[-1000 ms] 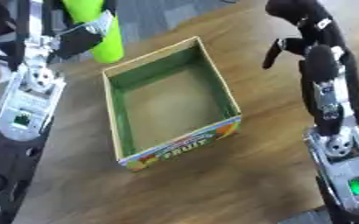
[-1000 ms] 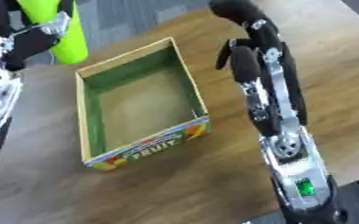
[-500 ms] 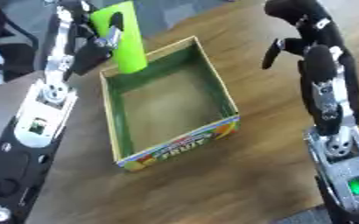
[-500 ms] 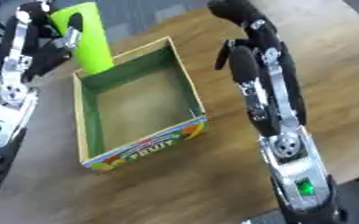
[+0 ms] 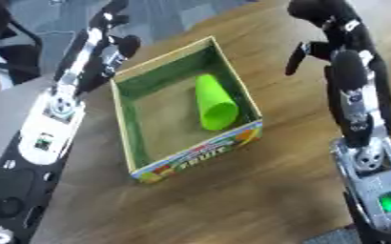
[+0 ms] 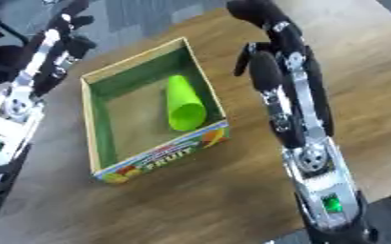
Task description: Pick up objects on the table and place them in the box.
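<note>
- Box (image 5: pixel 135 157): open cardboard box with green inner walls and a tan floor, sitting askew on the wooden table (image 5: pixel 257 200). The near short wall carries fruit pictures and the word FRUIT.
- Green cup (image 5: pixel 211 102): bright green, lying on its side on the box floor, open mouth toward 6 o'clock, narrow end toward 12 o'clock. It lies in the half of the box toward 3 o'clock, just beside that long wall; whether it touches the wall cannot be told.
- Left hand (image 5: pixel 115 19): at about 11 o'clock from the box, beyond its far corner and over the table's far edge. Nothing is in it. It is blurred and dark, so how far the fingers are spread cannot be told.
- Left arm: runs from the 7 o'clock corner of the left eye view up along the box's 9 o'clock side, apart from the box wall.
- Right hand (image 6: pixel 251 10): between 2 and 3 o'clock from the box, raised above the table, well apart from the box. Fingers curled in, holding nothing; one dark finger hangs downward out by the fingertips, on the box side.
- Right forearm: comes up from the 5 o'clock corner, clear of the box.
</note>
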{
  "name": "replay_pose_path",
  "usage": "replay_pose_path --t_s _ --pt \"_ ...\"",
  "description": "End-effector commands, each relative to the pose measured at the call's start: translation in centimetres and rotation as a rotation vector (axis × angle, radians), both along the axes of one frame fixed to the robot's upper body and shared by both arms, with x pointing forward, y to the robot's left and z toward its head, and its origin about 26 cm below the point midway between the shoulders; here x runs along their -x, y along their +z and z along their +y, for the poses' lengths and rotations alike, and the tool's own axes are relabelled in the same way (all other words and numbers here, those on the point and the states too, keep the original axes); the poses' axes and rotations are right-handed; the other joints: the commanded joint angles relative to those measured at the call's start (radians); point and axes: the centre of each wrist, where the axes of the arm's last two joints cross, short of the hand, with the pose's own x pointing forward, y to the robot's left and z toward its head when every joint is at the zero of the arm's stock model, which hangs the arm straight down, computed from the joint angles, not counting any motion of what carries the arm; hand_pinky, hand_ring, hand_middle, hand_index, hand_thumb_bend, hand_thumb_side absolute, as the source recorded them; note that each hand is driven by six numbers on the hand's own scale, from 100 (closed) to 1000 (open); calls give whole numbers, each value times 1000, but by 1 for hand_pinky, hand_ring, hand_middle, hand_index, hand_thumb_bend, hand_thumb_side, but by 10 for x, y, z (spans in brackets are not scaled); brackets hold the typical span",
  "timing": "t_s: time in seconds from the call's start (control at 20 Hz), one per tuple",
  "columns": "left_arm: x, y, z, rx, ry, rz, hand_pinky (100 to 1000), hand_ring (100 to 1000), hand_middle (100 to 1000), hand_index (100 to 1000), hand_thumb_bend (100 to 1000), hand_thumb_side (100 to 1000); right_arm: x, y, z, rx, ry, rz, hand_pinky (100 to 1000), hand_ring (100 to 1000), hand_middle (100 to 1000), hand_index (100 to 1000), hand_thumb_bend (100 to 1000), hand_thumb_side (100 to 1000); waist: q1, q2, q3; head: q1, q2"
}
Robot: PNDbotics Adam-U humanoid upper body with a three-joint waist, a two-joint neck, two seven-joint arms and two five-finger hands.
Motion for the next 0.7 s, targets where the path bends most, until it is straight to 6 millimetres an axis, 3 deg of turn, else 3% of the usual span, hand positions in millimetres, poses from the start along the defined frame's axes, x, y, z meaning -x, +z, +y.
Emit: replay_pose_path --t_s 0.05,0.2,0.35,0.45,0.5,0.55,0.7 --pt "0 10 9 0 0 -19 672 946 1000 1000 813 968 1 5 1 -10 10 -20 338 846 800 953 393 1000 -9 -9 5 -10 0" --pt "0 11 11 8 9 -29 666 946 1000 1000 801 969 1 5 1 -9 9 -20 338 846 800 953 395 1000 -10 -6 7 -11 0" --pt "7 25 14 62 32 -143 666 932 981 1000 592 985 1 5 1 -10 7 -20 337 847 800 955 399 1000 -12 -3 12 -11 0" --pt "19 39 13 142 20 -285 658 914 954 963 386 1000 1 5 0 -12 5 -20 337 848 800 960 399 1000 -14 0 18 -13 0" --pt "26 44 13 184 10 -345 654 908 949 955 355 1000 1 6 0 -13 4 -20 337 849 800 961 398 1000 -15 2 21 -13 0" --pt "34 50 12 225 -7 -409 646 892 931 929 235 1000 1 6 0 -17 3 -20 340 850 800 971 381 1000 -17 4 30 -14 0" --pt "53 54 11 306 -47 -484 626 875 908 907 146 1000 1 5 0 -37 0 -19 344 852 798 992 346 1000 -25 11 58 -13 0"
